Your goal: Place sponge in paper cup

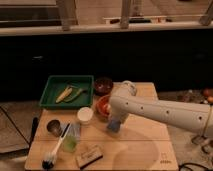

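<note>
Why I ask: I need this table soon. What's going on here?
A robot's white arm reaches in from the right over the wooden table. Its gripper is at the light-blue sponge, in front of the orange bowl and just right of the white paper cup. The sponge is not in the cup yet.

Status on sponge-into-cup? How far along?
Done: the gripper is at the small light-blue rectangular sponge, beside the orange bowl. In hand: the pickup or the carry; whether the sponge is gripped or lifted off the wooden table cannot be told. Left: carry it left to the short white paper cup, which stands apart from the sponge, and drop it in.
</note>
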`<state>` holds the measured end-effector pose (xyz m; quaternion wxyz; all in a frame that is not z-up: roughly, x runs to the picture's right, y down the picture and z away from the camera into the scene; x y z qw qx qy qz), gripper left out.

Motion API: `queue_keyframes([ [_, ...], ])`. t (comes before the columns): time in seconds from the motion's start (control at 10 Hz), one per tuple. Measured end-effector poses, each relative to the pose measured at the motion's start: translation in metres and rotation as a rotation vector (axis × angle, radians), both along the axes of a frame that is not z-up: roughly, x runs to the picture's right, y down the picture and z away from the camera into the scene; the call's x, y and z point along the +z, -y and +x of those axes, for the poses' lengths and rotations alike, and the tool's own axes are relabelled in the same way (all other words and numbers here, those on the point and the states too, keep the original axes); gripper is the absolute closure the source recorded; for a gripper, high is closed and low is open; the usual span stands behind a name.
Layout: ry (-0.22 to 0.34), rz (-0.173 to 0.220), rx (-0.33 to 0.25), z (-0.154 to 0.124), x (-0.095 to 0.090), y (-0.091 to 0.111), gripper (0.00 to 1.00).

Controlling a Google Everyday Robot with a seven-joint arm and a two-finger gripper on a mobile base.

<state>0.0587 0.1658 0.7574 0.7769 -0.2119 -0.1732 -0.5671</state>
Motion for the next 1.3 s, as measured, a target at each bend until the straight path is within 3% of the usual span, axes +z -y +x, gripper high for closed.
queue_keyframes([
  [0.2,0.011,0.022,-0.071,-0.023,-0.039,0.010,1.00],
  [0.4,0.027,0.043,-0.138,-0.042,-0.062,0.011,1.00],
  [0.5,0.030,0.055,-0.166,-0.044,-0.067,0.011,1.00],
  [0.7,0.054,0.042,-0.209,-0.048,-0.070,0.015,1.00],
  [1.0,0.100,0.022,-0.309,-0.084,-0.083,0.041,1.00],
  [1.3,0.107,0.015,-0.358,-0.095,-0.090,0.060,1.00],
])
